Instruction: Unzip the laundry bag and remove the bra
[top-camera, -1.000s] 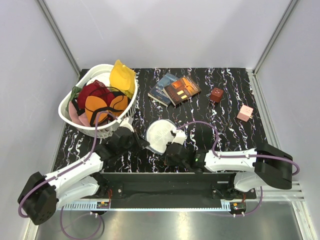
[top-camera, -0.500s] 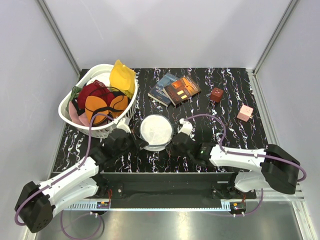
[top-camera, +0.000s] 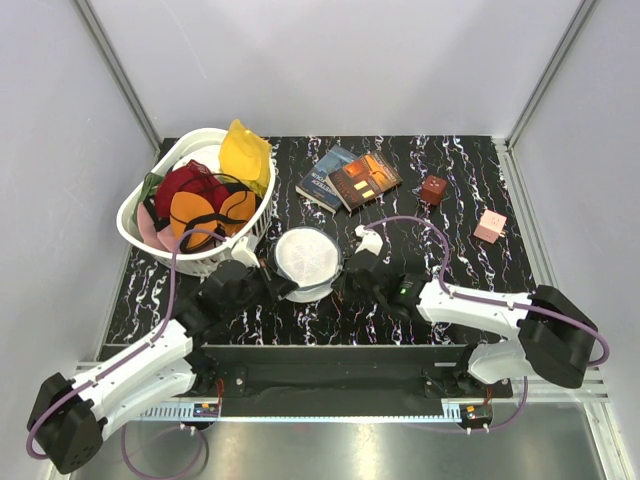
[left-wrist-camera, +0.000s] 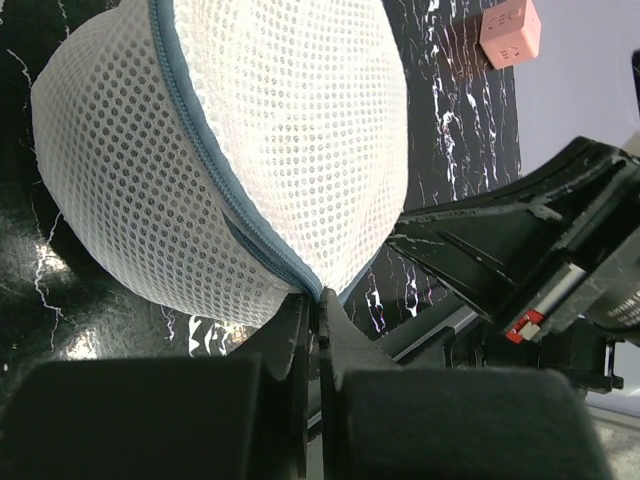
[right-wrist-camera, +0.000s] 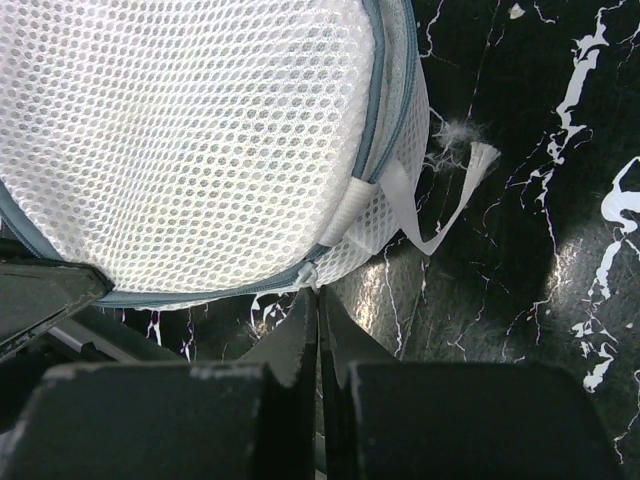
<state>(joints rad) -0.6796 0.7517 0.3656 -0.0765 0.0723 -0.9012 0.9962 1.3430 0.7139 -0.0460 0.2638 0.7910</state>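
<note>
the laundry bag (top-camera: 311, 257) now lies flat mid-frame; your left gripper (left-wrist-camera: 312, 300) pinches its seam, your right gripper (right-wrist-camera: 318, 292) is closed at the zip pull (right-wrist-camera: 306, 273), so unzipping can start.

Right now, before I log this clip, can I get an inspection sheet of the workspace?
Surface: black marbled table, small lint tuft on it.
Job's things: laundry bag lying disc-up, zip closed; bra in the basket.
Clutter: basket of clothes, two books, brown cube, pink cube.
Grippers: left claw shut, seemingly pinching the bag's lower seam; right claw shut at the zip pull.
Cables: left purple cable and right purple cable loop above the arms.
Surroundings: white walls, metal frame posts.
</note>
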